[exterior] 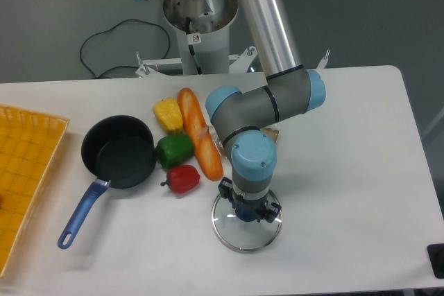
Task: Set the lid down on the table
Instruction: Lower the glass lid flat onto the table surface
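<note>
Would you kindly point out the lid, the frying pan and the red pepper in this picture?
lid (pixel 244 239): fixed camera view, on the clear glass near its front rim.
frying pan (pixel 118 153): fixed camera view, on the black inner base.
red pepper (pixel 184 179): fixed camera view, on the middle of its body.

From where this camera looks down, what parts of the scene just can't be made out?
- The gripper: its fingers are in view, but whether it is clamped on the lid's knob cannot be told.
- The lid: its knob is partly hidden by the gripper, and whether the rim touches the table is unclear.
- The yellow tray: cut off by the left edge.
- A dark object at the right edge: cut off, unidentifiable.
</note>
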